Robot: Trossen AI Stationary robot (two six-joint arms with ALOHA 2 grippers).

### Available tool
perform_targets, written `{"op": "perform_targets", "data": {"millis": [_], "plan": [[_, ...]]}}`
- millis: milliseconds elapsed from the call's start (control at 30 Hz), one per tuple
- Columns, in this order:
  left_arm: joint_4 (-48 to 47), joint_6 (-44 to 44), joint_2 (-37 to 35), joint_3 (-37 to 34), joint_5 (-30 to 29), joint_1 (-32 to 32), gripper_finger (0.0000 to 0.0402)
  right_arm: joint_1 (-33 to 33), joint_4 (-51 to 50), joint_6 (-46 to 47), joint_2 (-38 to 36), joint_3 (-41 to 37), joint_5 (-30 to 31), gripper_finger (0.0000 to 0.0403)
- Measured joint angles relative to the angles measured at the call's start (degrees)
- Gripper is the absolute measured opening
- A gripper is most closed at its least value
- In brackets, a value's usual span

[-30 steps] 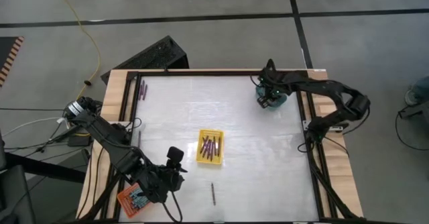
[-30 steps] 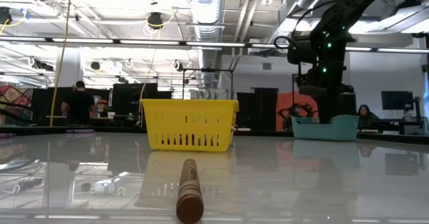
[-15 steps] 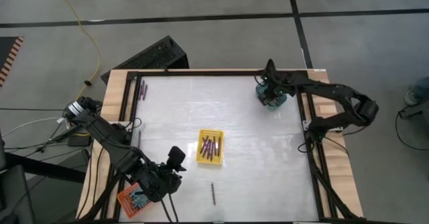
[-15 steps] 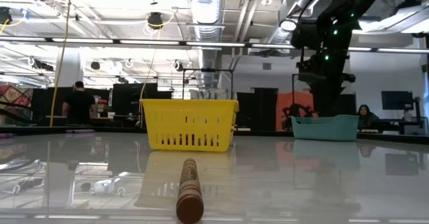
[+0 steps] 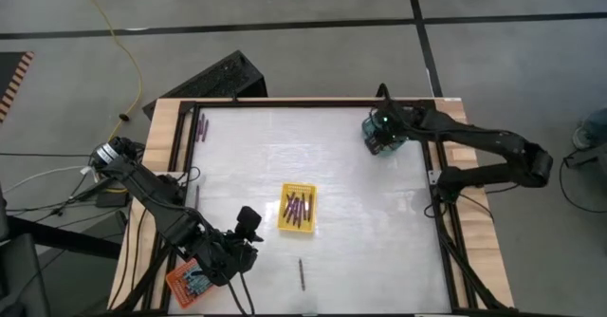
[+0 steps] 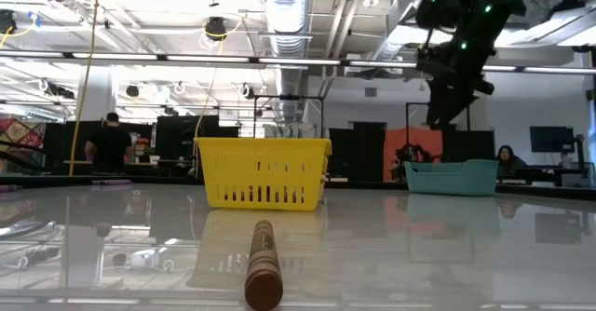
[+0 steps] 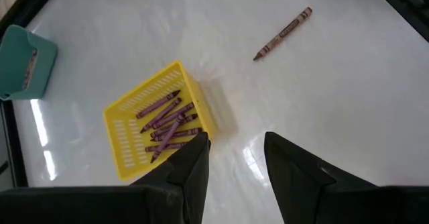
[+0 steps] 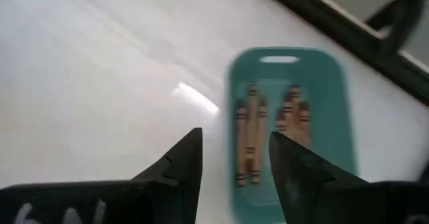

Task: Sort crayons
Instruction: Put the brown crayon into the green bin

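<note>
A yellow tray (image 5: 297,209) near the table's middle holds several purple crayons (image 7: 164,120). One brownish crayon (image 5: 302,273) lies loose on the table toward the near edge, also in the low view (image 6: 263,264). At the far right stands a teal tray (image 5: 384,139) with reddish-brown crayons (image 8: 249,137) lying in it. My right gripper (image 8: 234,143) hangs open above this tray (image 6: 452,176), clear of it. My left gripper (image 7: 234,140) hovers open at the near left, above the table and just left of the yellow tray (image 7: 127,143), with nothing between its fingers.
An orange tray (image 5: 187,279) sits at the near left corner, partly under my left arm. A few purple crayons (image 5: 202,125) lie by the far left edge. A dark frame (image 5: 285,102) borders the table. People and desks show in the room behind.
My right gripper has risen out of the teal tray and now hangs well above it. The tray has stayed where it was.
</note>
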Motion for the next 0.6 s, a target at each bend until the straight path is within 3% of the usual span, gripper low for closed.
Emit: {"op": "perform_targets", "data": {"millis": [300,467,600], "plan": [[0.1,-0.3,0.0,0.0,1.4,0.0,0.0134,16.3,0.5,5.5,-1.1,0.0,0.0,0.0164],[0.1,-10.6,0.0,0.0,3.4,0.0,0.0134,28.2,2.0,9.4,0.0,0.0,-0.1,0.0164],[0.3,-15.2,0.6,0.0,8.5,0.0,0.0134,37.7,5.3,12.4,2.1,0.0,0.0,0.0164]]}}
